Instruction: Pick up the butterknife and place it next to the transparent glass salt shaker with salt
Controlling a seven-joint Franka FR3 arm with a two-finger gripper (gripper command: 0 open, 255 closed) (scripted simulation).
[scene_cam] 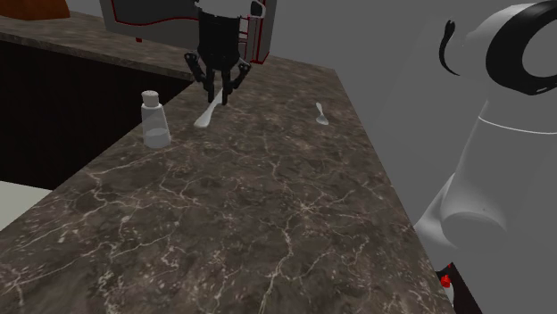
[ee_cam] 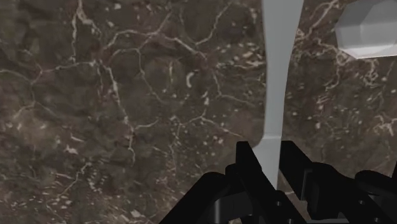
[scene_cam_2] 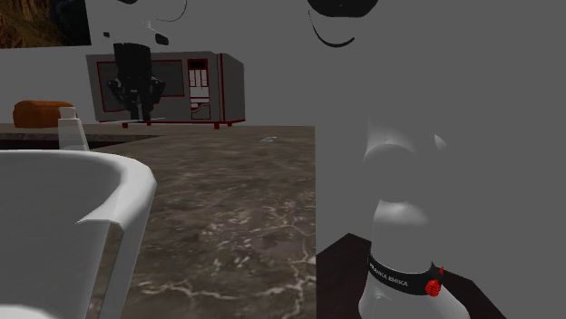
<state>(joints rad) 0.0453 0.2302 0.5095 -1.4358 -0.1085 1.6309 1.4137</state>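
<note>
1. Black fingers point(ee_cam: 247, 167) of my claw point(ee_cam: 270, 162) are pressed against both sides of the pale grey, flat butterknife point(ee_cam: 278, 76), pinching it near its middle.
2. The knife stretches away from my claw over the dark brown veined marble desk point(scene_cam: 268, 205).
3. A whitish, capped salt shaker point(scene_cam: 154, 120) stands upright near the knife, not touching it.

Kitchen: dark marble countertop point(scene_cam: 268, 214), salt shaker point(scene_cam: 154, 120), spoon point(scene_cam: 321, 113), grey red-trimmed appliance point(scene_cam_2: 227, 86) at back
</note>
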